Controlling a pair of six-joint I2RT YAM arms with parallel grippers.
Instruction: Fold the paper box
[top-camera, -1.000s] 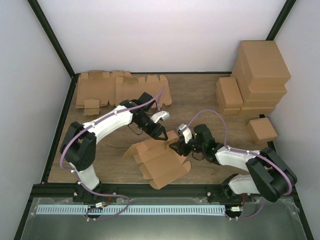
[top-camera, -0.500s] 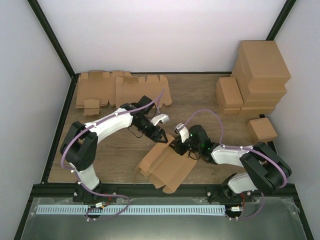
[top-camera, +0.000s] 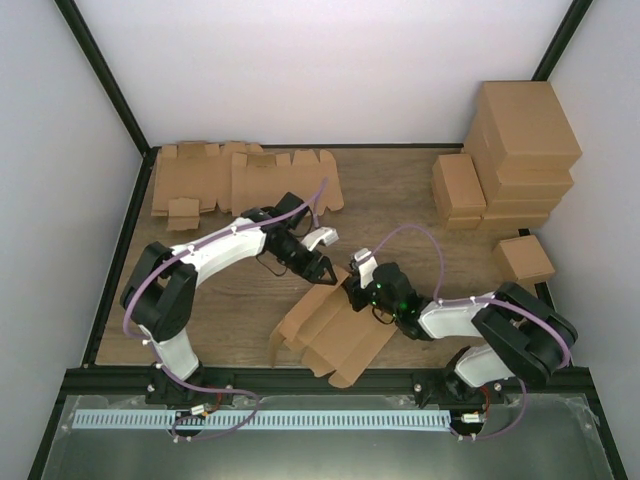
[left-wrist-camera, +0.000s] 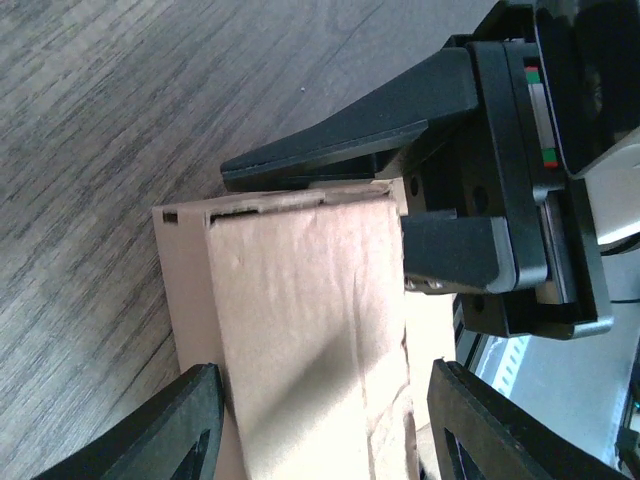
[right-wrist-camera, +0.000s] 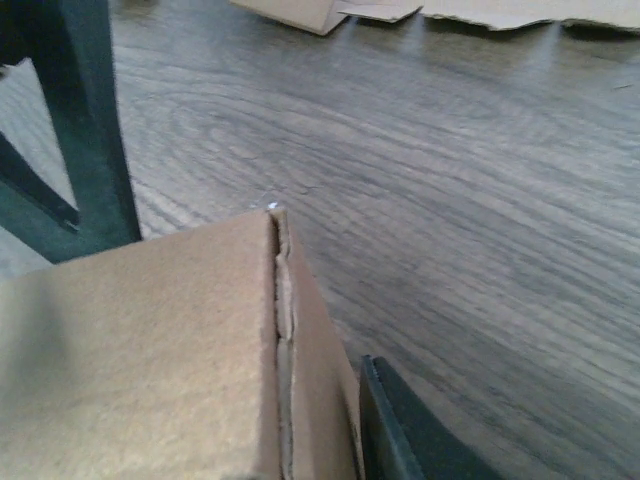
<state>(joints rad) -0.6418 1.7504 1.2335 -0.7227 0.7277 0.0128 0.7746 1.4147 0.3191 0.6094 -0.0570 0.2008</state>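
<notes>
Now the right gripper (top-camera: 351, 291) is pinching a corner of the half-folded brown box (top-camera: 330, 338), its flaps splaying out, while the left gripper (top-camera: 324, 273) is part open astride its folded flap.

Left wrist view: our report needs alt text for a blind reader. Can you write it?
A folded flap of the paper box fills the centre, its far corner pinched by the right gripper. The left gripper, open, straddles it over a wooden table.

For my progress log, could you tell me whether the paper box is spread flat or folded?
Partly folded: the paper box has one panel doubled over, but tabbed flaps lie spread.
</notes>
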